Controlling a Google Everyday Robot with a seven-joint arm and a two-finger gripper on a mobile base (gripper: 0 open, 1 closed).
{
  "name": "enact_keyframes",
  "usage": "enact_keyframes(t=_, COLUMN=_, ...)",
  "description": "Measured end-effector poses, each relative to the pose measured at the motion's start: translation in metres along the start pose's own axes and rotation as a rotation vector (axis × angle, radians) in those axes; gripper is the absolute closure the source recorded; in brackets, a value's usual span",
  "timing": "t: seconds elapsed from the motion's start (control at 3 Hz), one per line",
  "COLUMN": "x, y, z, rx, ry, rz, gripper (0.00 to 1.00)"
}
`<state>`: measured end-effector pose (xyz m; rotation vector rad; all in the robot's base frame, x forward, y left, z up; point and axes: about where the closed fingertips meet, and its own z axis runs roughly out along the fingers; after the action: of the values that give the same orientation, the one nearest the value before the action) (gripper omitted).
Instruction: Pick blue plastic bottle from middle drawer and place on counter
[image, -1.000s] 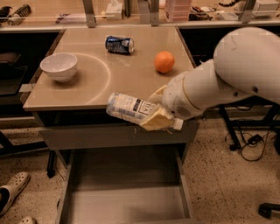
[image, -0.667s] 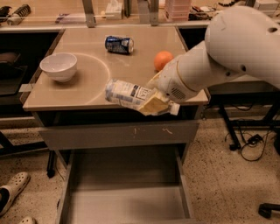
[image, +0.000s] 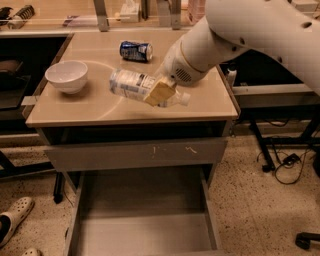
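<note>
We see the blue plastic bottle (image: 131, 84), clear with a whitish-blue printed label, held nearly level over the middle of the counter (image: 95, 111), its base toward the left and its neck dipping slightly to the right. The pincer (image: 160, 92) clasps it around the body just short of the neck, one tan finger (image: 158, 95) lying across the near side. We cannot tell whether the bottle touches the beige-tan top, which bears a pale curved arc. Below, at the cabinet's front, the middle drawer (image: 142, 220) stands pulled wide open, its shallow grey floor and side walls in plain view.
</note>
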<state>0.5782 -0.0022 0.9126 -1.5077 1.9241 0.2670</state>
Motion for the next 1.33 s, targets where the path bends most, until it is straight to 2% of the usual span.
enact_keyframes(t=0.67, x=-0.026, y=-0.038, z=0.04, rx=-0.019, ry=-0.001, rz=0.035, gripper=1.0)
enact_keyframes(t=1.33, x=-0.032, y=-0.063, z=0.094, rx=-0.076, ry=-0.001, rz=0.098, gripper=1.0)
